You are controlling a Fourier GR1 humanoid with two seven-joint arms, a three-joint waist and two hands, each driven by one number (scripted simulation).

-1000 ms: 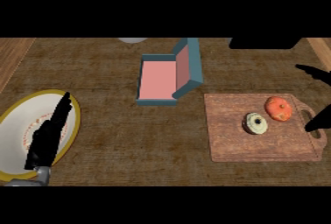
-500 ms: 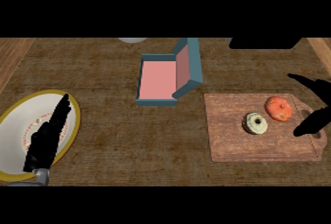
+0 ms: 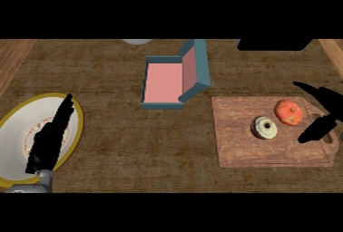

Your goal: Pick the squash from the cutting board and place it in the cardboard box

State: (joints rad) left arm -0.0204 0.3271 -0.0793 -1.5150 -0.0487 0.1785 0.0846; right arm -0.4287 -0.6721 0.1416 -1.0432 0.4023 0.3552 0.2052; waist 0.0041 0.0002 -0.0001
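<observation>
Toward the back of the counter [image 3: 120, 154], a little left of centre, stands the cardboard box [image 3: 171, 81], teal on its walls, its right wall taller than the others, with its pink floor showing from above. At the far left lies a white plate [image 3: 19, 136] with a yellow rim, and the left hand [image 3: 48, 138] rests above it, fingers straight and together, pointing away from the robot, holding nothing. On the right lies the wooden cutting board [image 3: 268, 152], well apart from the box and nearer the robot. It carries two things: the squash [image 3: 289, 112], orange and round, near the board's upper right corner, and a pale ring-shaped bagel [image 3: 264, 128] just beside it, lower and to the left. The right hand [image 3: 320, 128] is over the board's right edge, just beside the squash on its right; its fingers are spread wide apart and it has hold of nothing, and whether any fingertip touches the squash cannot be told. The bagel lies on the squash's far side from this hand. At the counter's back edge a grey rounded thing [image 3: 137, 41] shows in part, and a black shape [image 3: 271, 44] sits at the upper right.
</observation>
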